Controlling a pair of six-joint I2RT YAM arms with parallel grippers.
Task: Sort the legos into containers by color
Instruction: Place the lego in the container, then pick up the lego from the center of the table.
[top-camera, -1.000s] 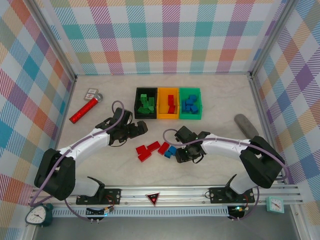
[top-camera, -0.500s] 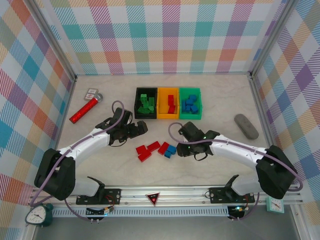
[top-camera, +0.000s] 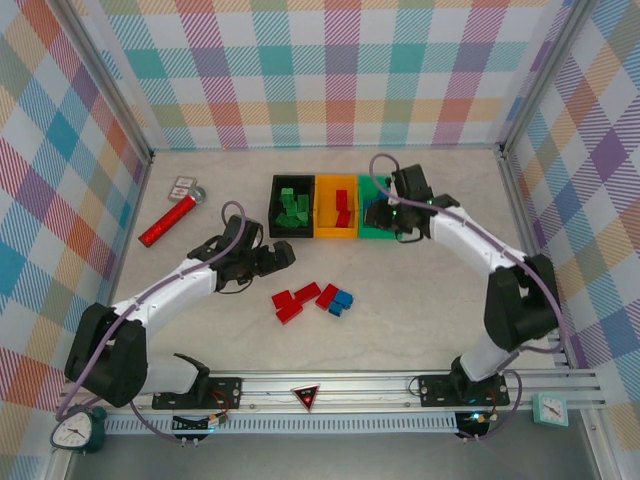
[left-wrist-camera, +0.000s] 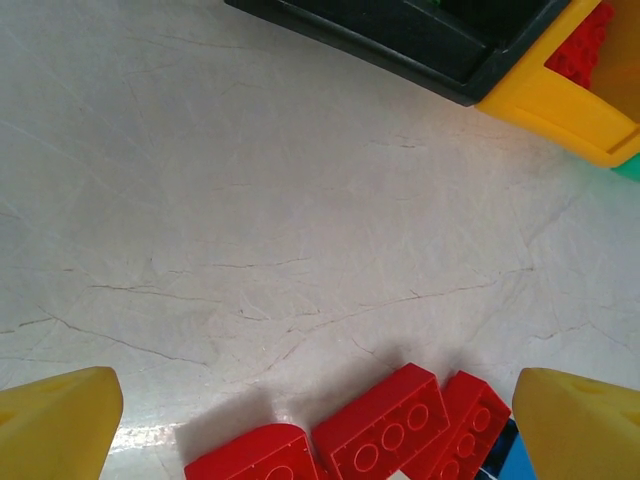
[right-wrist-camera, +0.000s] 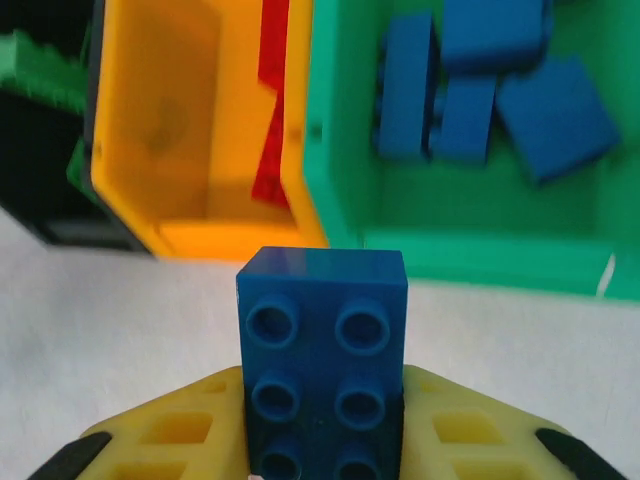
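Three bins stand in a row on the tabletop (top-camera: 430, 290): a black bin (top-camera: 291, 236), an orange bin (top-camera: 336, 236) and a green bin (top-camera: 380, 236), each with bricks inside. We see the right gripper (right-wrist-camera: 322, 420) at the green bin, its jaws clamped on a blue brick (right-wrist-camera: 322, 330), while the left gripper (top-camera: 283, 257) hangs with jaws spread wide and empty near the loose red bricks (top-camera: 298, 299). Print on the small card (top-camera: 181, 186) by the red cylinder (top-camera: 168, 221) is too small for us to read.
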